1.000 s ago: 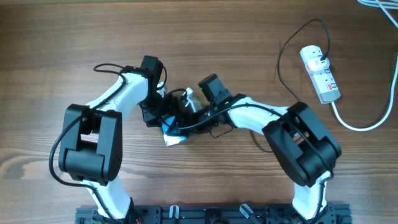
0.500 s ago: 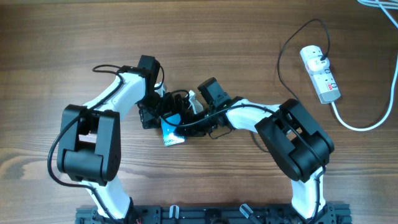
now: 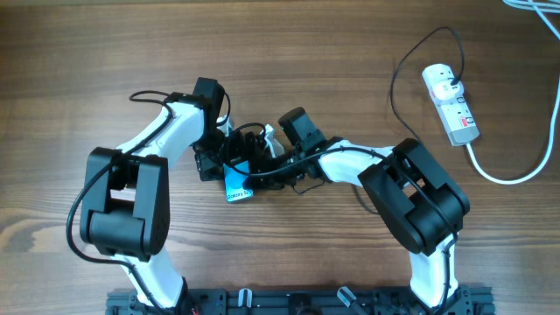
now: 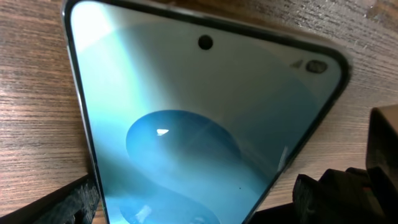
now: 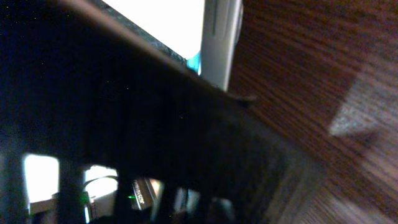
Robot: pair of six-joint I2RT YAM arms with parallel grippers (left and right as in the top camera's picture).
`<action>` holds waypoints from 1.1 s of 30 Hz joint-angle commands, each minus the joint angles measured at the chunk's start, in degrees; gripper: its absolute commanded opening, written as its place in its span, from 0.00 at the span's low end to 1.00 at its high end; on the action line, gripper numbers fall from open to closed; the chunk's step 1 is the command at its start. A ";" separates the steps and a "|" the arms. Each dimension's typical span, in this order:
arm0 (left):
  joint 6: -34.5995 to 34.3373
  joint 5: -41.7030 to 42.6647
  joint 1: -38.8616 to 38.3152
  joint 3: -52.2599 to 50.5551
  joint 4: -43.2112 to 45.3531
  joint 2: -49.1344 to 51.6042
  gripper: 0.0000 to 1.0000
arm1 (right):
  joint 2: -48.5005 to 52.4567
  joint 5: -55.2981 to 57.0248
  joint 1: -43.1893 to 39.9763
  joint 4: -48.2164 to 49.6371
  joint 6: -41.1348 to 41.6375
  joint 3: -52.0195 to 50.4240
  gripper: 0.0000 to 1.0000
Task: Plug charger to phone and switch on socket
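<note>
One phone (image 4: 186, 124), screen cyan | left fingers (image 4: 68, 202) open at its edges (both sides) | right fingers (image 3: 273, 157) — cannot tell

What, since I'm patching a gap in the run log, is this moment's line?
left claw: open at phone | right claw: beside phone, grip unclear | charger: plugged into socket, other end hidden | socket: no claw near

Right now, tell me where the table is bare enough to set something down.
Free: the wide strip of table beyond the left arm and right arm, up to the black cable; also the wood outside the left arm. Crowded: the centre, where left gripper and right gripper meet at the phone, and around the power strip.
</note>
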 commanded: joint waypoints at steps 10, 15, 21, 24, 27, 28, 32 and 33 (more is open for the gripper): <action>14.29 19.12 8.83 -1.73 1.77 -14.91 1.00 | 0.74 -21.77 -5.62 20.81 8.68 0.52 0.04; 18.58 29.81 11.06 -1.73 3.21 -18.51 0.98 | 0.74 -35.95 -8.24 42.03 24.92 0.52 0.04; 18.58 47.43 15.32 -1.73 6.14 -18.86 0.76 | 0.74 -38.42 -8.33 53.96 35.74 0.50 0.04; 18.60 54.12 17.59 -1.73 6.14 -18.84 0.72 | 0.74 -35.06 -8.74 53.96 36.68 0.52 0.04; 18.60 54.31 17.57 -1.73 6.12 -18.84 0.66 | 0.74 -32.48 -9.22 53.99 37.48 0.52 0.04; 18.60 54.31 17.59 -1.73 6.12 -18.84 0.64 | 0.74 -31.47 -9.51 53.99 37.68 0.52 0.04; 18.58 54.53 17.57 -1.73 5.38 -18.84 0.63 | 0.74 -26.25 -9.79 53.99 40.59 0.52 0.04; 18.62 54.51 17.57 -1.73 5.27 -18.84 0.66 | 0.74 -25.35 -9.79 53.99 41.31 0.52 0.04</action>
